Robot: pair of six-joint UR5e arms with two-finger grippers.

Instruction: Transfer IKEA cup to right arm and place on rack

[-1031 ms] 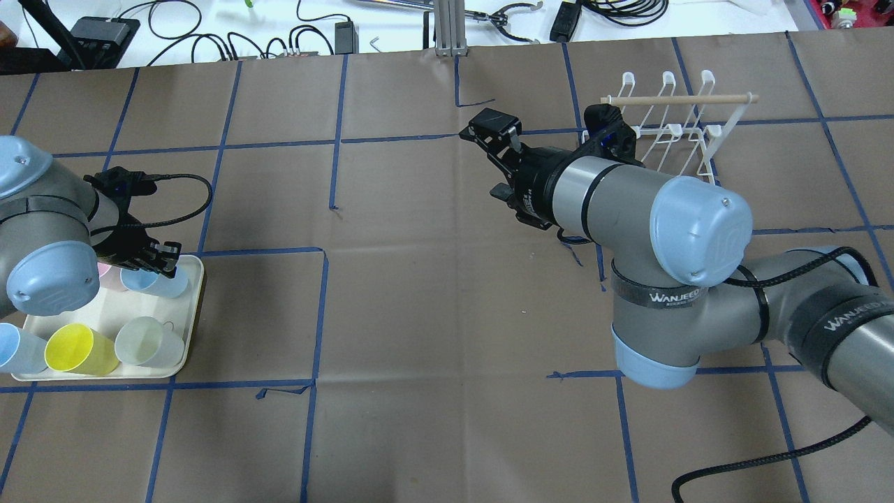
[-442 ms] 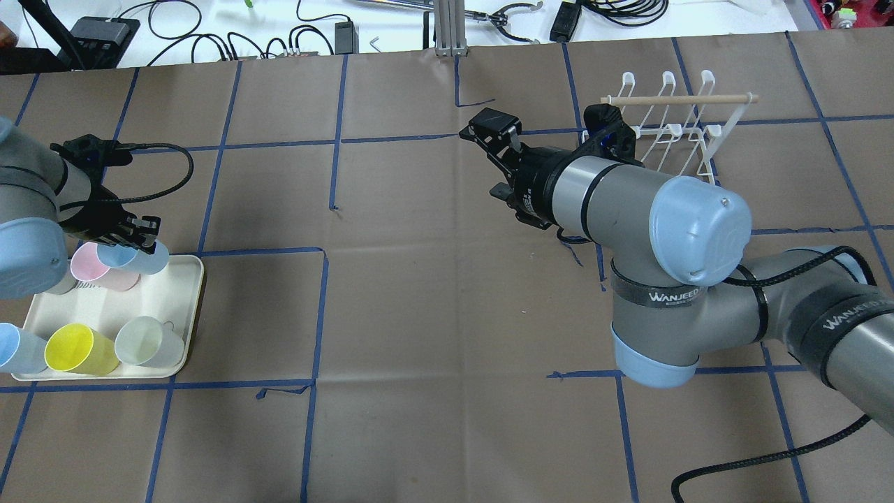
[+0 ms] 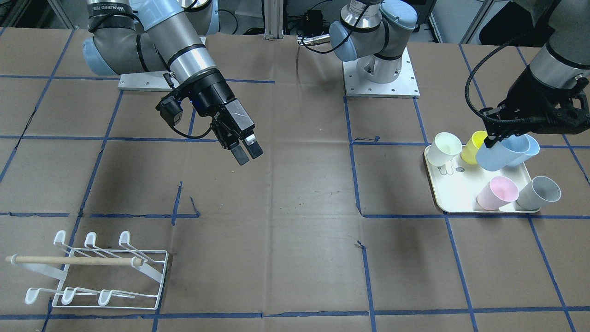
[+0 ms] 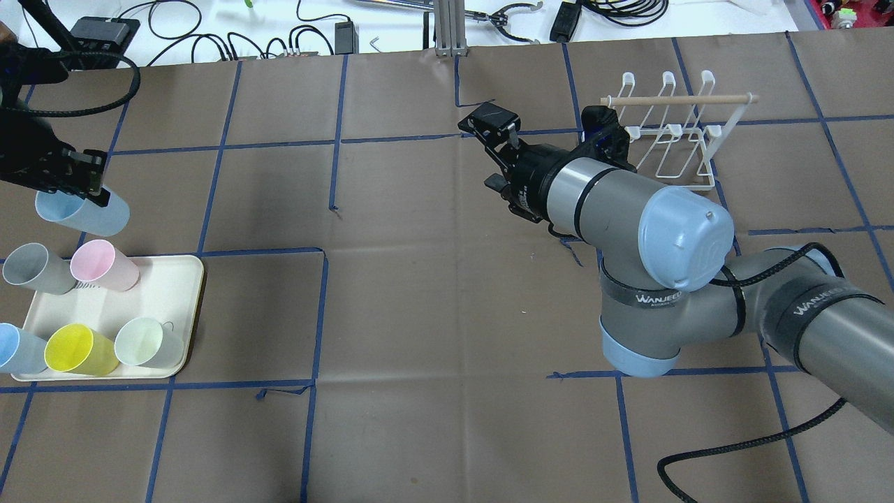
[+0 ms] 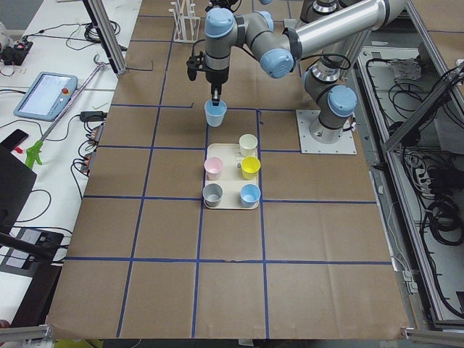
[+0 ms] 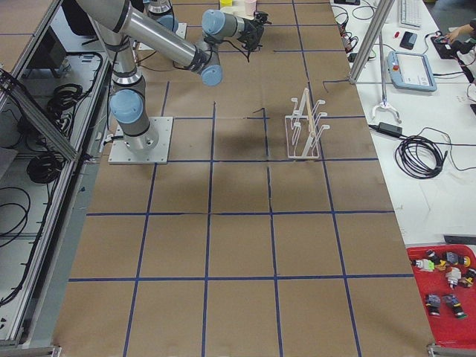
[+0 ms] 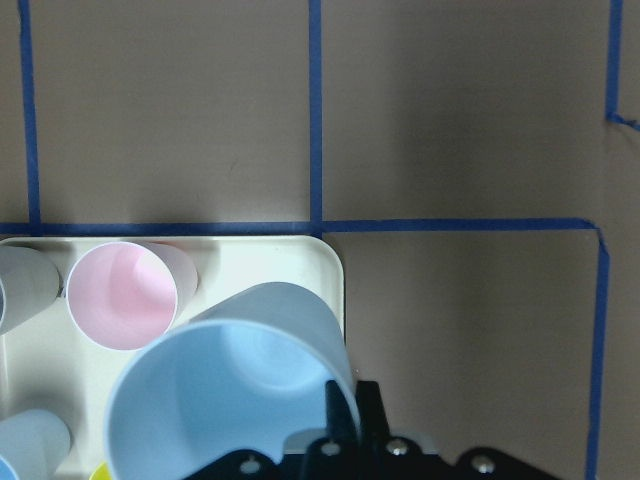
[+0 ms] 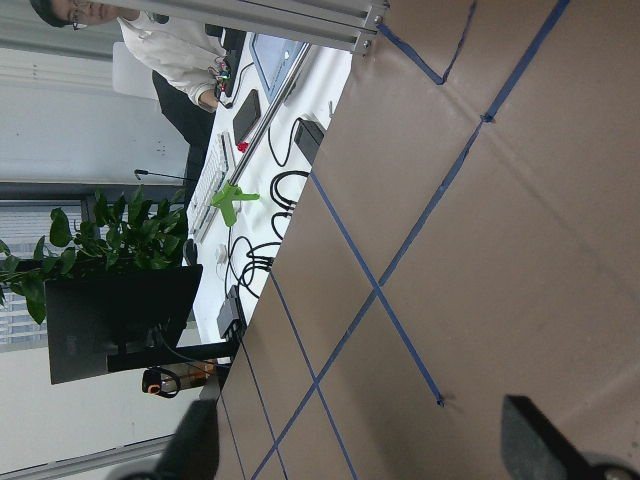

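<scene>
Six cups [image 4: 103, 265]: two blue, one each of grey, pink, yellow and pale green; one tray [image 4: 160, 293], one rack [image 4: 681, 100], two robot arms [image 4: 607, 199]

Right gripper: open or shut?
Open. The black two-finger right gripper has its fingers spread apart, nothing between them.

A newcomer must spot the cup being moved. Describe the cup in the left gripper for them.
Find the cream tray of cups at the robot's left end of the table. Near it the left gripper pinches a light-blue cup by its rim. It alone hangs in the air; the other light-blue cup stands on the tray.
</scene>
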